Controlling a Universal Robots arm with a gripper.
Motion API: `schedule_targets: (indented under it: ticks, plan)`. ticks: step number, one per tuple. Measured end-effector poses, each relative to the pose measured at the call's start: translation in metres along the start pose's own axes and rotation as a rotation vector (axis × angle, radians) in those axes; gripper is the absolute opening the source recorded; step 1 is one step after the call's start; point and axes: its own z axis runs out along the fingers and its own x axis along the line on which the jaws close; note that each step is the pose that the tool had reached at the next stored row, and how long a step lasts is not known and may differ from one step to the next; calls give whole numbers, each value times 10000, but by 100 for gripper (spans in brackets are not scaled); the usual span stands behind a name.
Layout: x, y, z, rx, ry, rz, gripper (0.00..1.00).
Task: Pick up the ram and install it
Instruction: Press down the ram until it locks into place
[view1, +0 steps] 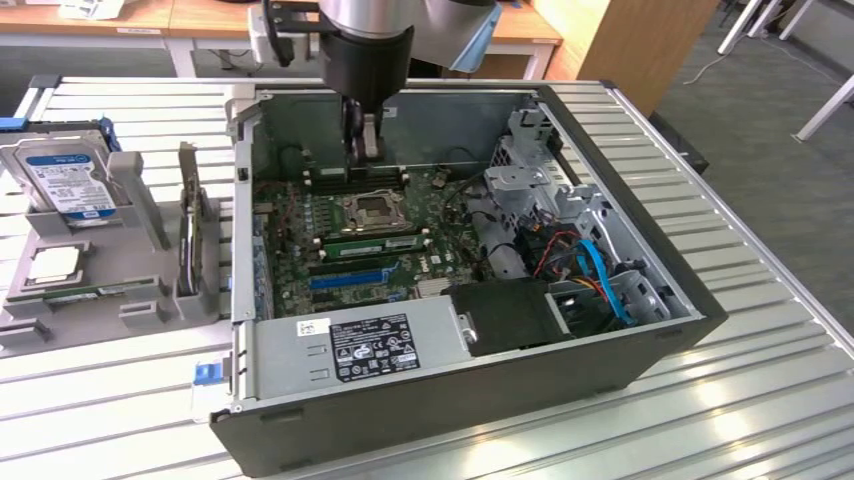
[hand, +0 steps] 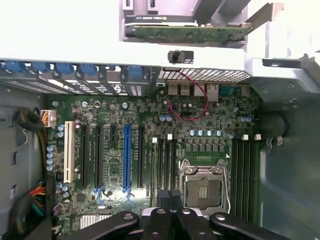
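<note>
Jaws of the gripper (view1: 360, 148) hang over the open computer case (view1: 641, 345), well above the motherboard (hand: 200, 112). Whether they are spread, closed or gripping anything cannot be told. They point straight down, probably because the memory slots (hand: 165, 165) beneath them take a stick pushed in edge-first. One ram (view1: 374, 241), a long, narrow green strip, appears to be seated just beside the square metal processor socket (hand: 204, 186), below the jaws. A similar green stick (view1: 96, 292) lies flat in the grey plastic holder (view1: 147, 310) outside the case, well away from them. The slots are dark ridged plastic with pale end clips. The case walls are dull sheet steel.
</note>
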Motion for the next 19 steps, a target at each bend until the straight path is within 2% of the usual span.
schedule_targets:
  ticks: [5, 12, 19]
  plan:
    - [-8, 1, -100, -1, 1, 0, 10]
    - [-9, -6, -110, -1, 1, -2, 10]
    - [-9, -147, -111, -5, 1, 0, 10]
